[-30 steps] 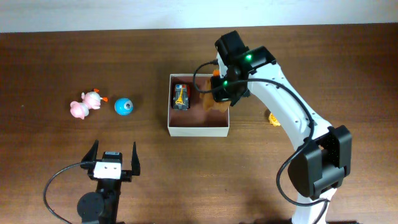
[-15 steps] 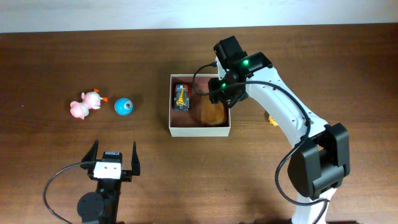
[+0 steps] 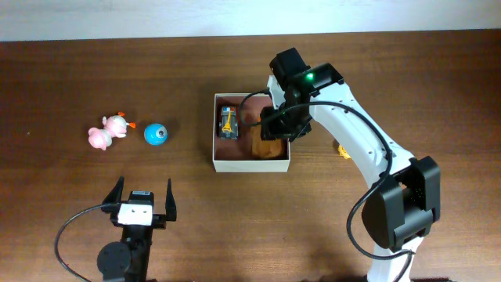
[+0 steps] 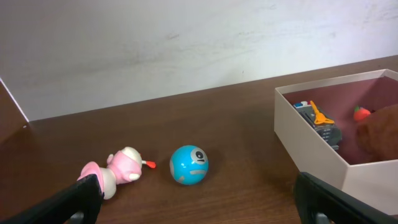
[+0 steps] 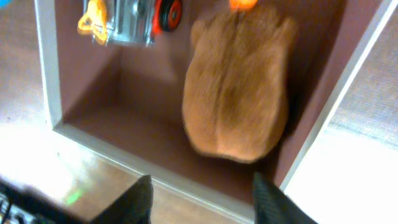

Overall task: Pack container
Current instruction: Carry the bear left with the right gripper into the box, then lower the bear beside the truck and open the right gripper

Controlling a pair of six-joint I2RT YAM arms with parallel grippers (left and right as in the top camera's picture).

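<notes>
We see the container point(image 3: 250, 165) near the middle of the table point(image 3: 78, 78), a square, shallow box with cream-white walls and a reddish-brown inside, open at the top. Inside it, against the left wall, lies a small grey toy truck point(image 3: 228, 121) with yellow and red parts. In the right half of the container lies a brown plush toy point(image 5: 239, 93), its far end close to the truck's end of the box and its side near the right wall. A small orange bit point(image 5: 242, 5) shows at the plush toy's far end; we cannot tell whether it belongs to it.

The right gripper point(image 5: 202, 179) hangs over the right half of the container. In the right wrist view its fingers stand apart, one on each side, with nothing between them; the plush toy lies beyond their tips.

Just right of the container, partly hidden under the right arm point(image 3: 356, 133), a small yellow-orange thing point(image 3: 342, 149) lies on the table; we cannot tell what it is.

Well to the left of the container sits a blue ball point(image 3: 156, 134), and just beyond it, farther from the container, a pink toy animal point(image 3: 106, 131).

The left gripper point(image 3: 143, 196) is in front of the container and to its left, well above bare wood, its fingers spread wide and holding nothing.
</notes>
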